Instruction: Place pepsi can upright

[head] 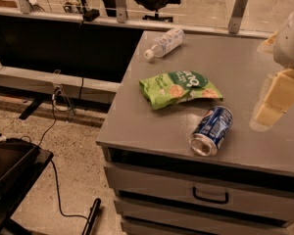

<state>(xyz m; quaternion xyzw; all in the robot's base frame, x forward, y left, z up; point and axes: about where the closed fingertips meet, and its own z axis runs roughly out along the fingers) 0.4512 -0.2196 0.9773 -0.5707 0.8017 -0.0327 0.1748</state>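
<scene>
The pepsi can (pixel 211 130) lies on its side on the grey cabinet top (pixel 235 67), near the front edge. It is dark blue with white lettering, and its silver end faces the front left. My gripper (pixel 276 101), cream-coloured under a white arm, hangs above the cabinet top to the right of the can. It is apart from the can and holds nothing.
A green snack bag (pixel 180 88) lies just behind the can. A clear plastic bottle (pixel 164 43) lies on its side at the back left of the cabinet. Drawers (pixel 210 196) face the front. Cables and a dark tray (pixel 10 165) are on the floor at left.
</scene>
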